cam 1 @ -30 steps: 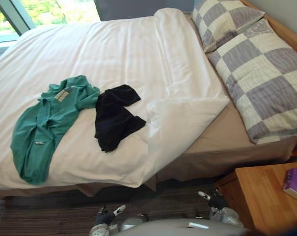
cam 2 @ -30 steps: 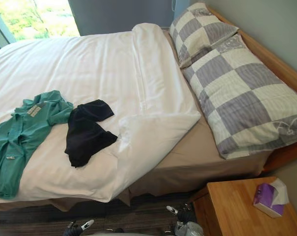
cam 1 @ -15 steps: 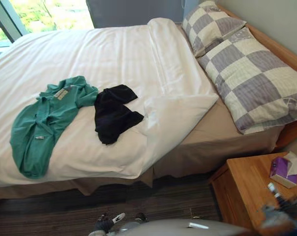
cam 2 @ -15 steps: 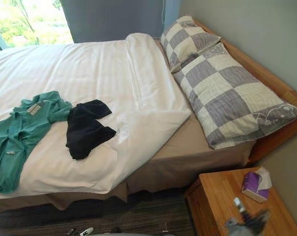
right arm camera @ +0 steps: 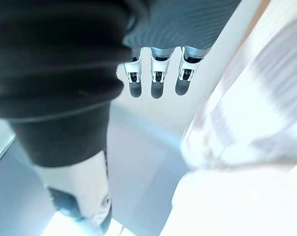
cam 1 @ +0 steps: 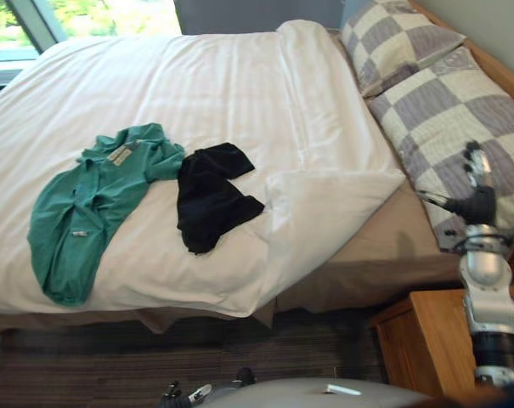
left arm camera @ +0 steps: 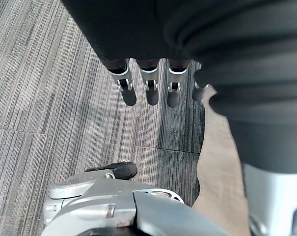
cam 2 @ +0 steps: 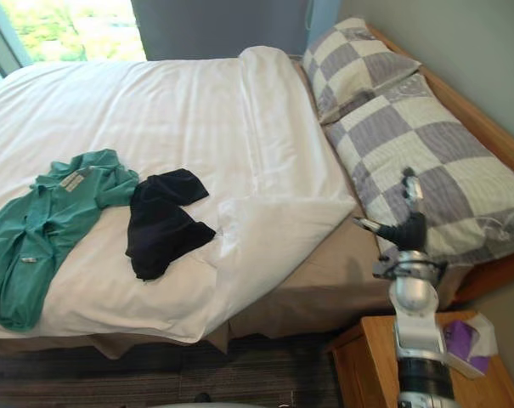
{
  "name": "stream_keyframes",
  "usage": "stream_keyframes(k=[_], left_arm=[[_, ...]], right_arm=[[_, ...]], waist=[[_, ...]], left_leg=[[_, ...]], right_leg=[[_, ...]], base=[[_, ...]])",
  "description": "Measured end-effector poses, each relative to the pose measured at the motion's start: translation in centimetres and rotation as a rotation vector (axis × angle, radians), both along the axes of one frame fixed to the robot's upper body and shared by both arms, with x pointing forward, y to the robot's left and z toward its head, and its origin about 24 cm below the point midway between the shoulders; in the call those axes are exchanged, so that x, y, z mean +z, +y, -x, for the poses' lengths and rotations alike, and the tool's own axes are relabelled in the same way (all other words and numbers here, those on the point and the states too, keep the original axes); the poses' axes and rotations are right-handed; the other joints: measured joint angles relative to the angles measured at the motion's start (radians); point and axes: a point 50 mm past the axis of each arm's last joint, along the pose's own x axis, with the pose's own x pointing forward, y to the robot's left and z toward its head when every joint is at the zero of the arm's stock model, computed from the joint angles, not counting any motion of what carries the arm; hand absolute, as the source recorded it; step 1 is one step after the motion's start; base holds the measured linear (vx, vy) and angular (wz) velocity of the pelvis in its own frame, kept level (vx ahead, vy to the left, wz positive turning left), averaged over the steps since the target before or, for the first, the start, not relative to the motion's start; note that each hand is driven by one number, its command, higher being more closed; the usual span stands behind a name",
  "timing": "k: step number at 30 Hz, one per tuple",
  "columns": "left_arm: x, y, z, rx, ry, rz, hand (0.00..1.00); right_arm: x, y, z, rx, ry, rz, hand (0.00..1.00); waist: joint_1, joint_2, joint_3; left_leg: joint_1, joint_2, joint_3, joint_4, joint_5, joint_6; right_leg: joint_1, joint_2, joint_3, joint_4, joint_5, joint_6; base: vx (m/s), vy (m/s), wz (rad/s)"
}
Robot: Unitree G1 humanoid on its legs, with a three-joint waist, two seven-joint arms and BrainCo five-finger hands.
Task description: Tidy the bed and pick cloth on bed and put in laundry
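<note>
The task seems to be at its very beginning. At the left of the bed (cam 1: 350, 285) a green shirt (cam 1: 82, 212) lies spread on the white duvet (cam 1: 240, 76). Just beside it, toward the middle, a black cloth (cam 1: 210, 195) lies crumpled, and the two seem to touch at the shirt's sleeve. Neither is picked up yet, so both are left to carry to the laundry. Right of the black cloth a corner of the duvet is folded back and shows the beige sheet (cam 1: 392, 238), so I judge the bed is also not tidy yet. At the upper right, two checked pillows (cam 1: 460, 110) lie in a row.

The left hand (left arm camera: 151, 86) hangs low over the grey carpet floor (left arm camera: 50, 98), fingers straight and relaxed, holding nothing. The right hand (cam 2: 409, 217) is raised at the right side of the frame, in front of the nearer pillow and above a small wooden table (cam 2: 363, 365). Its fingers point straight upward with the thumb spread aside; it is empty and well apart from both clothes
</note>
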Motion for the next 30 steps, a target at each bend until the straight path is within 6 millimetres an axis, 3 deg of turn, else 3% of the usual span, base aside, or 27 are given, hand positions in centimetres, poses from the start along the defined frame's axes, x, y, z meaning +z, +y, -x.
stream_keyframes(k=[4, 6, 8, 10, 16, 19, 21, 23, 28, 29, 30], left_arm=[[0.1, 0.0, -0.6, -0.019, -0.018, 0.007, 0.00], [0.2, 0.1, -1.8, -0.034, -0.029, 0.014, 0.00], [0.5, 0.4, -4.8, -0.053, -0.074, 0.014, 0.00], [1.5, 1.2, -8.8, -0.071, -0.157, -0.001, 0.00], [4.4, 3.2, -15.0, -0.062, -0.314, -0.028, 0.00], [5.9, 3.4, -17.6, -0.082, -0.382, -0.043, 0.00], [6.4, 3.3, -18.6, -0.083, -0.410, -0.027, 0.00], [6.8, 2.8, -19.6, -0.112, -0.422, -0.007, 0.00], [8.1, 1.1, -22.3, -0.182, -0.464, 0.047, 0.00], [8.7, 0.9, -23.1, -0.200, -0.474, 0.060, 0.00], [9.2, 0.9, -23.7, -0.214, -0.482, 0.062, 0.00]], right_arm=[[1.0, 4.0, -3.3, 0.118, 0.044, 0.074, 0.00], [2.1, 6.0, -5.3, 0.150, 0.065, 0.157, 0.00], [4.8, 7.2, -7.4, 0.148, 0.034, 0.208, 0.00], [8.1, 7.8, -9.3, 0.115, -0.007, 0.236, 0.00], [12.1, 9.0, -11.5, 0.047, -0.018, 0.396, 0.00], [15.0, 7.6, -12.0, -0.023, -0.026, 0.456, 0.00], [15.8, 6.4, -12.1, -0.059, 0.001, 0.483, 0.00], [15.8, 5.0, -12.2, -0.083, 0.055, 0.533, 0.00], [13.3, 2.8, -12.7, -0.084, 0.338, 0.609, 0.00], [12.6, 2.3, -12.7, -0.085, 0.405, 0.613, 1.00], [12.4, 1.9, -12.7, -0.087, 0.434, 0.606, 1.00]], waist=[[0.023, 0.001, 0.007], [0.035, -0.004, 0.032], [0.054, -0.005, 0.065], [0.071, -0.014, 0.146], [0.114, -0.027, 0.262], [0.123, -0.018, 0.318], [0.130, -0.012, 0.333], [0.131, 0.004, 0.342], [0.127, 0.049, 0.367], [0.129, 0.050, 0.368], [0.130, 0.050, 0.368]], left_leg=[[-0.006, 0.005, -0.013, 0.000, 0.012, -0.011], [-0.027, 0.006, -0.014, -0.001, 0.033, -0.013], [-0.091, 0.022, -0.016, -0.005, 0.041, -0.004], [-0.151, 0.034, -0.036, -0.005, 0.073, 0.001], [-0.275, 0.051, -0.077, -0.006, 0.123, 0.003], [-0.332, 0.051, -0.095, -0.004, 0.150, 0.005], [-0.364, 0.048, -0.095, -0.001, 0.163, 0.012], [-0.388, 0.041, -0.096, 0.000, 0.175, 0.016], [-0.395, 0.020, -0.095, 0.000, 0.179, 0.022], [-0.395, 0.020, -0.098, 0.000, 0.179, 0.022], [-0.395, 0.020, -0.104, 0.000, 0.179, 0.022]], right_leg=[[-0.001, 0.000, -0.013, 0.009, 0.000, 0.000], [-0.013, 0.000, -0.019, 0.018, 0.003, -0.005], [-0.082, 0.015, -0.017, 0.028, 0.006, -0.017], [-0.134, 0.030, -0.020, 0.030, 0.015, -0.037], [-0.241, 0.049, -0.052, 0.055, 0.029, -0.055], [-0.294, 0.048, -0.072, 0.077, 0.033, -0.059], [-0.336, 0.041, -0.073, 0.098, 0.033, -0.059], [-0.364, 0.032, -0.073, 0.111, 0.032, -0.059], [-0.392, 0.007, -0.069, 0.160, 0.015, -0.047], [-0.393, 0.006, -0.071, 0.163, 0.012, -0.047], [-0.392, 0.006, -0.073, 0.165, 0.009, -0.047]], base=[[0.02, -0.028, 0.16], [-0.08, -0.015, 0.15], [-0.16, -0.006, 0.11], [-0.20, -0.005, 0.21], [-0.17, 0.011, 0.25], [-0.08, 0.023, 0.21], [-0.02, 0.013, 0.05], [0.03, 0.026, 0.05], [0.03, 0.006, 0.02], [0.04, -0.021, 0.07], [0.05, -0.045, 0.14]])
